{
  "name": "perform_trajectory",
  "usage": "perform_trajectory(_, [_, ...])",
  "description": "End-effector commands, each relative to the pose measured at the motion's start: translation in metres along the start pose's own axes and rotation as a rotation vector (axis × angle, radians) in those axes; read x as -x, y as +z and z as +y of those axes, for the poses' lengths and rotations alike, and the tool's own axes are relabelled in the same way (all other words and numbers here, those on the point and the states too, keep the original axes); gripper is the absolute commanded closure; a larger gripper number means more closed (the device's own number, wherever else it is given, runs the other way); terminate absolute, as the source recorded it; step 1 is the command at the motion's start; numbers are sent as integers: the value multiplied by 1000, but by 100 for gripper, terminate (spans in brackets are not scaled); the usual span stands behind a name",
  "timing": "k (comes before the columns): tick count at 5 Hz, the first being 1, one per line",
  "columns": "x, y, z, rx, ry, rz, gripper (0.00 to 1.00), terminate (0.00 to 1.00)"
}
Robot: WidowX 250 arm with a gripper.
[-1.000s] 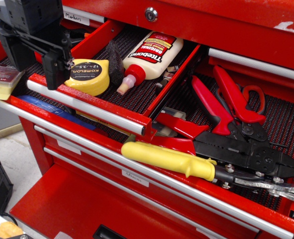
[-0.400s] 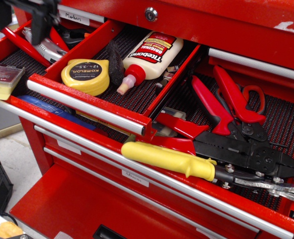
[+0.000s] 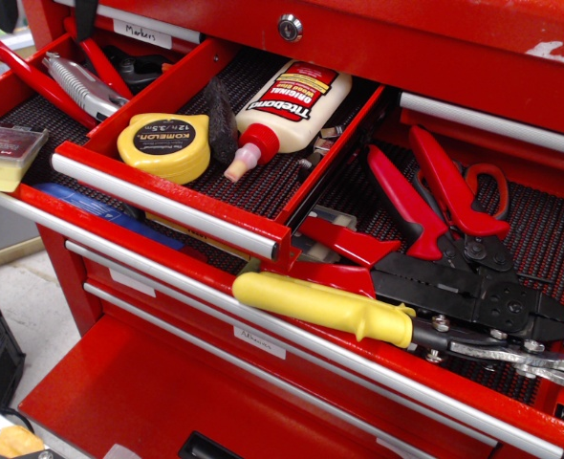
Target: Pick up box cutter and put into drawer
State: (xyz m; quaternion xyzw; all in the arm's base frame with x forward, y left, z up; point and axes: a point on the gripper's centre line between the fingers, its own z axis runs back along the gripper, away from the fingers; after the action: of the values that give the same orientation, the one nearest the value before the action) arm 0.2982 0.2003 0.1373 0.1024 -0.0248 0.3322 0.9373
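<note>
The box cutter (image 3: 79, 84), slim, silver-grey and ridged, lies on the black liner of the open left drawer (image 3: 19, 115), between the red handles of a pair of pliers (image 3: 32, 80). My gripper (image 3: 45, 10) is at the top left edge of the view, above the cutter and apart from it. Only its two dark fingertips (image 3: 5, 11) show. They stand wide apart with nothing between them.
A yellow tape measure (image 3: 164, 146) and a glue bottle (image 3: 287, 105) lie in the middle drawer. Red crimpers (image 3: 435, 201) and a yellow-handled tool (image 3: 325, 308) fill the wide drawer at the right. A yellow block (image 3: 3, 155) sits at the left edge.
My gripper has risen up and to the left, almost out of view. The box cutter it was covering now lies free in the left drawer.
</note>
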Motion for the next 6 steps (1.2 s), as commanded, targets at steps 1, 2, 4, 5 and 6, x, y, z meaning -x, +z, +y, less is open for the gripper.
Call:
perform_trajectory(1, [-16, -5, 2, 41, 81, -108, 0, 0])
perform_trajectory(2, [-23, -16, -3, 27, 105, -180, 0, 0])
perform_trajectory(4, [-30, -41, -2, 50, 113, -199, 0, 0])
perform_trajectory(5, [-27, -55, -4, 84, 123, -164, 0, 0])
perform_trajectory(6, [-21, -67, -4, 115, 125, -138, 0, 0])
